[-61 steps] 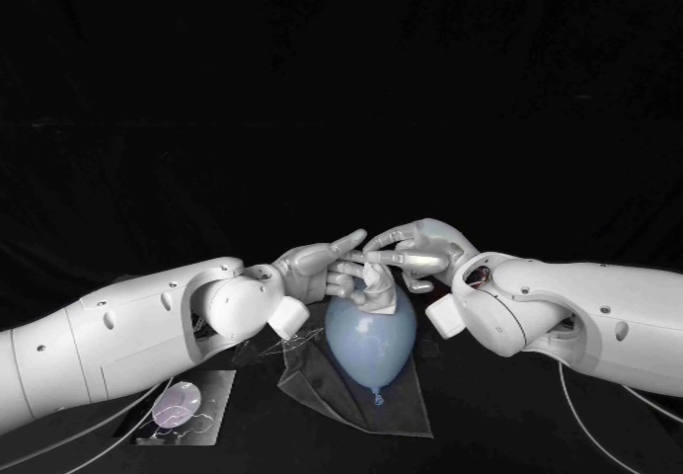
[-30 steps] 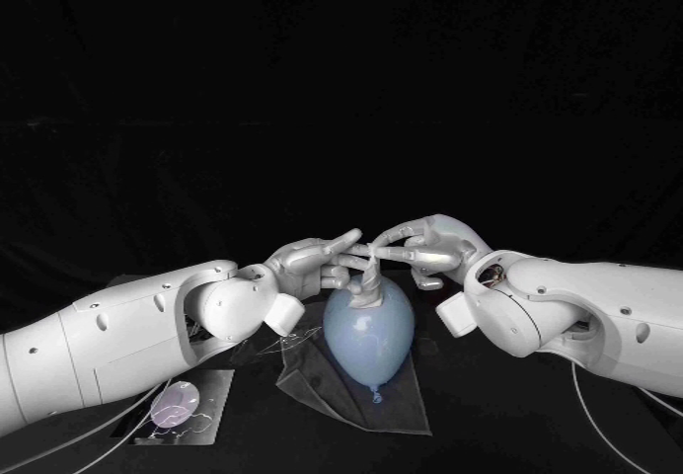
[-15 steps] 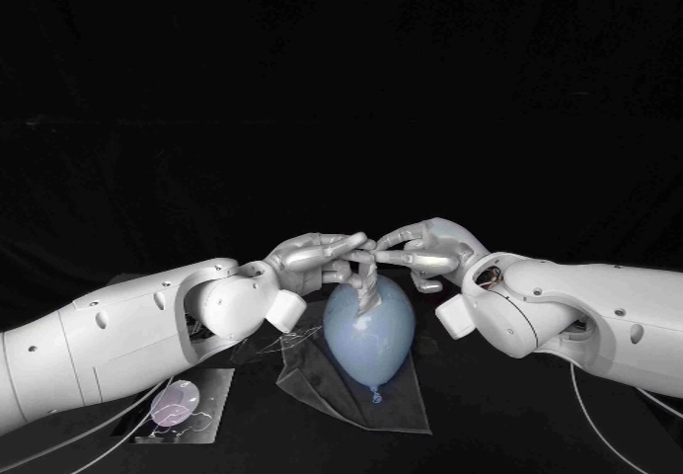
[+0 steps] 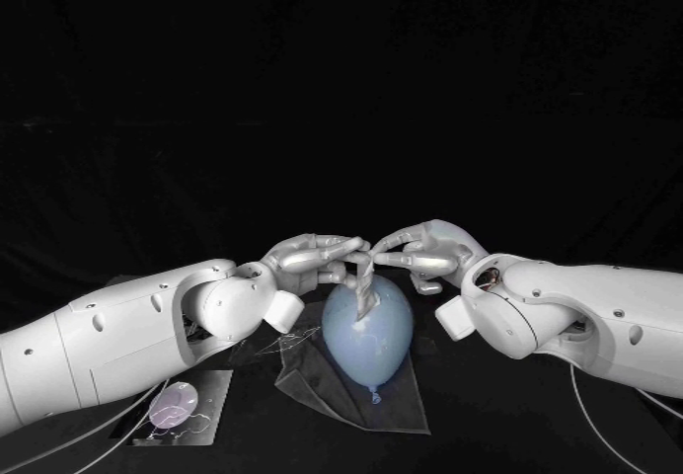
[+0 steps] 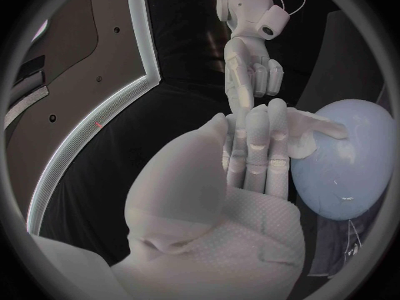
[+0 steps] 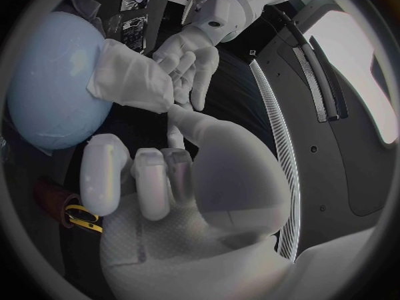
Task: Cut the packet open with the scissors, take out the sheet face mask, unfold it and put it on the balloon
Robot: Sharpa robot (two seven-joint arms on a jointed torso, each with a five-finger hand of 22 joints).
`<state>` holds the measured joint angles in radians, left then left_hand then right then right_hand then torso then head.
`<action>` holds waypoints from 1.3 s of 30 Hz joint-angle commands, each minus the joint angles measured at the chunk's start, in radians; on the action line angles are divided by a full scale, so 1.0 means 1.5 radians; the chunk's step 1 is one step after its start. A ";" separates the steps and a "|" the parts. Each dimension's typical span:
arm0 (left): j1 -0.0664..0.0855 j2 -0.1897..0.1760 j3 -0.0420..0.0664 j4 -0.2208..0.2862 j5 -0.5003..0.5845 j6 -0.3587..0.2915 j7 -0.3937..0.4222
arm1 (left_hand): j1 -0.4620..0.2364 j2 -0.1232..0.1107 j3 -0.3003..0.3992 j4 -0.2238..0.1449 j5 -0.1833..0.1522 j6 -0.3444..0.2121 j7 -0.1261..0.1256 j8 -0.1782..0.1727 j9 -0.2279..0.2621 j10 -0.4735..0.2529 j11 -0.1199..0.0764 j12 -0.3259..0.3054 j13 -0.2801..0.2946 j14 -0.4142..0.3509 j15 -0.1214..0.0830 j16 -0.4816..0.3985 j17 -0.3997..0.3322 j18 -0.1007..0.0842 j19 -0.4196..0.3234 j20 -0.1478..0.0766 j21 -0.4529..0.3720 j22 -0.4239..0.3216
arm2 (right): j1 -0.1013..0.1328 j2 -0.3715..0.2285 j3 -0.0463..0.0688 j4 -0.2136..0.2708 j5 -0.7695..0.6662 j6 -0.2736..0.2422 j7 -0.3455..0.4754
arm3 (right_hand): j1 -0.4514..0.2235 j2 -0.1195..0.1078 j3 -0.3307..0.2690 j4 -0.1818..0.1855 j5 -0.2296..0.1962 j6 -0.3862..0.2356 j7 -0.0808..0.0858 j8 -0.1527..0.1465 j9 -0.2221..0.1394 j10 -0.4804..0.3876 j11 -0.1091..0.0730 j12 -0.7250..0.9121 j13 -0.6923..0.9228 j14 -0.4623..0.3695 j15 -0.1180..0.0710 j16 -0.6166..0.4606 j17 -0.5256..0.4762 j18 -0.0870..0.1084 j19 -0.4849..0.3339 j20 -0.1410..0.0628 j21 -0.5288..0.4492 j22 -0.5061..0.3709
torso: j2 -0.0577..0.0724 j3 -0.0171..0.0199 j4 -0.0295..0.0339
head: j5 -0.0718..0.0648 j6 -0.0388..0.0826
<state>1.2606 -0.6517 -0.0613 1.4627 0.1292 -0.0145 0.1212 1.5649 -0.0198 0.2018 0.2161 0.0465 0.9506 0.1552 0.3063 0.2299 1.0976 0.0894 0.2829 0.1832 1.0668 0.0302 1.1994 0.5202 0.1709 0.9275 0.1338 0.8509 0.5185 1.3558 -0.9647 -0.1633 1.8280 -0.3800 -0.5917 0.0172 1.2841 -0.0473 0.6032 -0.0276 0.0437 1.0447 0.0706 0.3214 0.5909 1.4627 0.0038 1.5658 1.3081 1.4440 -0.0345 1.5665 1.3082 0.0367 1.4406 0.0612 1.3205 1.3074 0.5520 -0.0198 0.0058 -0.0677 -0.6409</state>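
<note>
A pale blue balloon (image 4: 367, 334) lies at the table's middle with its knot toward me. Above its far end my left hand (image 4: 311, 259) and right hand (image 4: 427, 253) meet fingertip to fingertip. Both pinch the top of the white sheet mask (image 4: 366, 286), which hangs as a narrow twisted strip against the balloon's upper part. In the left wrist view the mask (image 5: 313, 131) lies bunched on the balloon (image 5: 343, 163) at the tips of my left hand (image 5: 250, 157). The right wrist view shows the mask (image 6: 133, 80) draped on the balloon (image 6: 52, 80) between both hands.
A dark grey cloth (image 4: 356, 397) lies flat under the balloon. A dark sheet bearing a lilac round item (image 4: 177, 403) sits at the front left beside my left arm. A red and yellow object (image 6: 71, 208) lies near my right hand.
My left hand's outstretched fingers have curled in onto the mask's top. The mask strip now hangs longer down the balloon. The balloon has not moved.
</note>
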 commanded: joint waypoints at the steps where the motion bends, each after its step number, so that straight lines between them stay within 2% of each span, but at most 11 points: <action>1: 0.001 -0.002 0.001 -0.001 -0.015 -0.028 0.000 | 0.010 -0.001 0.003 -0.001 0.001 -0.006 0.003 -0.002 -0.003 0.002 0.004 -0.004 -0.002 0.006 0.000 0.002 -0.002 0.007 0.000 -0.003 0.005 0.002 | 0.000 -0.002 0.000 -0.001 -0.012 0.000 0.000 | -0.001 0.004 0.004 0.000 0.003 0.003 0.001 0.004 0.070 0.072 -0.004 0.003 0.175 0.085 -0.017 0.003 0.175 0.013 0.000 -0.006 -0.004 0.126 | 0.000 0.0002 0.0000 | -0.002 0.000; 11: 0.001 -0.015 0.001 0.005 -0.027 -0.017 0.021 | 0.010 -0.006 0.002 0.000 0.001 -0.014 0.001 -0.006 -0.005 0.004 0.003 -0.002 -0.003 0.007 0.000 0.003 -0.003 0.007 -0.001 -0.003 0.007 0.004 | -0.006 -0.005 0.000 -0.009 -0.028 -0.004 -0.014 | -0.001 0.004 0.005 -0.001 0.003 0.003 0.001 0.005 0.070 0.072 -0.004 0.003 0.175 0.085 -0.017 0.003 0.175 0.012 0.000 -0.006 -0.003 0.126 | 0.000 -0.0002 -0.0002 | -0.004 -0.004; 15: 0.000 -0.018 0.001 0.007 -0.046 -0.023 0.029 | 0.014 -0.007 0.004 -0.003 0.001 -0.015 0.000 -0.006 -0.006 0.008 0.001 0.004 0.000 0.009 -0.001 0.003 -0.004 0.008 -0.001 -0.003 0.009 0.005 | -0.010 -0.006 0.000 -0.010 -0.029 -0.003 -0.017 | -0.001 0.004 0.005 -0.001 0.003 0.003 0.001 0.005 0.070 0.072 -0.004 0.003 0.175 0.085 -0.017 0.003 0.175 0.012 0.000 -0.006 -0.003 0.126 | 0.000 0.0004 0.0003 | -0.004 -0.006; 19: 0.000 -0.021 0.001 0.011 -0.113 -0.056 0.022 | 0.022 -0.006 0.007 -0.009 0.001 -0.009 0.001 0.000 -0.004 0.007 0.001 0.011 0.003 0.011 -0.002 0.003 -0.006 0.008 0.000 -0.005 0.013 0.007 | -0.013 -0.007 0.000 -0.009 -0.030 -0.001 -0.018 | -0.001 0.004 0.006 -0.002 0.003 0.002 0.001 0.005 0.072 0.072 -0.004 0.003 0.175 0.085 -0.017 0.003 0.175 0.012 0.000 -0.006 -0.003 0.126 | 0.000 0.0001 0.0001 | -0.006 -0.009; 23: 0.000 -0.022 0.001 0.016 -0.182 -0.092 -0.015 | 0.014 0.004 0.011 -0.007 0.001 0.014 -0.003 0.022 0.006 0.019 -0.004 0.036 0.015 0.027 -0.007 0.001 -0.012 0.009 0.009 -0.008 0.019 0.010 | -0.015 -0.008 0.000 -0.007 -0.030 0.000 -0.018 | -0.001 0.004 0.006 -0.002 0.003 0.002 0.001 0.005 0.072 0.072 -0.004 0.003 0.175 0.085 -0.017 0.003 0.175 0.012 0.000 -0.006 -0.003 0.126 | 0.000 0.0001 0.0000 | -0.007 -0.012; 24: 0.000 -0.022 0.001 0.017 -0.197 -0.097 -0.027 | 0.009 0.005 0.012 -0.004 0.001 0.020 -0.008 0.030 0.010 0.031 -0.010 0.049 0.021 0.045 -0.012 0.008 0.003 0.010 0.015 -0.010 0.022 0.011 | -0.015 -0.008 0.000 -0.007 -0.030 0.000 -0.018 | -0.001 0.004 0.006 -0.002 0.003 0.002 0.001 0.005 0.072 0.072 -0.004 0.003 0.175 0.085 -0.017 0.003 0.175 0.012 0.000 -0.006 -0.003 0.126 | 0.000 0.0001 -0.0001 | -0.007 -0.012; 26: -0.001 -0.020 0.001 0.018 -0.223 -0.105 -0.054 | -0.023 0.011 0.014 0.025 0.002 0.017 -0.016 0.041 0.019 0.057 -0.021 0.086 0.040 0.109 -0.022 0.041 0.082 0.010 0.034 -0.019 0.029 0.012 | -0.016 -0.009 0.000 -0.005 -0.030 0.001 -0.017 | -0.001 0.004 0.006 -0.002 0.003 0.002 0.001 0.005 0.072 0.072 -0.004 0.003 0.175 0.085 -0.017 0.003 0.175 0.012 0.000 -0.006 -0.003 0.126 | 0.000 0.0003 0.0005 | -0.007 -0.013; 27: -0.001 -0.020 0.001 0.018 -0.228 -0.107 -0.059 | -0.024 0.010 0.016 0.027 0.002 0.016 -0.017 0.043 0.021 0.059 -0.022 0.091 0.043 0.115 -0.023 0.045 0.090 0.010 0.036 -0.021 0.030 0.012 | -0.016 -0.009 0.000 -0.005 -0.030 0.001 -0.017 | -0.001 0.004 0.006 -0.002 0.003 0.002 0.001 0.005 0.072 0.072 -0.004 0.003 0.175 0.085 -0.017 0.003 0.175 0.012 0.000 -0.006 -0.003 0.126 | 0.000 0.0002 0.0005 | -0.007 -0.013; 31: -0.004 -0.012 0.000 0.013 -0.248 -0.115 -0.093 | -0.038 0.004 0.020 0.044 0.002 0.002 -0.016 0.042 0.024 0.083 -0.026 0.139 0.071 0.168 -0.029 0.086 0.186 0.009 0.054 -0.029 0.043 0.019 | -0.017 -0.010 0.000 -0.001 -0.029 0.002 -0.016 | -0.001 0.004 0.006 -0.002 0.003 0.002 0.001 0.005 0.072 0.072 -0.004 0.003 0.175 0.085 -0.017 0.003 0.175 0.012 0.000 -0.006 -0.003 0.126 | 0.000 0.0001 0.0000 | -0.008 -0.014; 33: -0.005 -0.008 0.000 0.010 -0.252 -0.117 -0.106 | -0.047 0.003 0.023 0.047 0.002 -0.005 -0.016 0.041 0.025 0.082 -0.028 0.178 0.097 0.189 -0.031 0.105 0.226 0.002 0.082 -0.032 0.074 0.059 | -0.017 -0.011 0.000 0.000 -0.028 0.002 -0.015 | -0.001 0.004 0.006 -0.002 0.003 0.002 0.001 0.005 0.072 0.072 -0.004 0.003 0.175 0.085 -0.017 0.003 0.175 0.012 0.000 -0.006 -0.003 0.126 | 0.000 -0.0002 0.0000 | -0.008 -0.015; 39: -0.007 0.005 0.001 -0.002 -0.248 -0.113 -0.129 | -0.088 0.007 0.023 0.049 0.001 -0.009 -0.018 0.044 0.030 0.068 -0.030 0.256 0.152 0.215 -0.034 0.128 0.285 -0.008 0.120 -0.036 0.121 0.121 | -0.018 -0.013 0.000 0.007 -0.024 0.003 -0.015 | -0.001 0.004 0.006 -0.002 0.003 0.002 0.001 0.005 0.072 0.072 -0.004 0.003 0.175 0.085 -0.017 0.003 0.175 0.012 0.000 -0.006 -0.003 0.126 | 0.001 0.0001 0.0001 | -0.008 -0.017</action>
<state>1.2504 -0.6494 -0.0617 1.4617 -0.2177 -0.1715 -0.0247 1.4392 -0.0082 0.2362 0.2845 0.0464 0.9441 0.1290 0.3712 0.2743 1.2055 0.0445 0.6625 0.4068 1.3863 -0.0208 1.3903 0.9425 0.1622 1.1044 0.0790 1.0294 0.6947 1.3299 -0.9833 -0.1637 1.8341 -0.4107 -0.5969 -0.0099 1.2842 -0.0478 0.6069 -0.0292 0.0460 1.0430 0.0716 0.3237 0.5907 1.4627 0.0038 1.5670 1.3080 1.4440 -0.0345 1.5639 1.3082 0.0366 1.4405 0.0612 1.3205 1.3076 0.5525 -0.0196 0.0058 -0.0796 -0.6648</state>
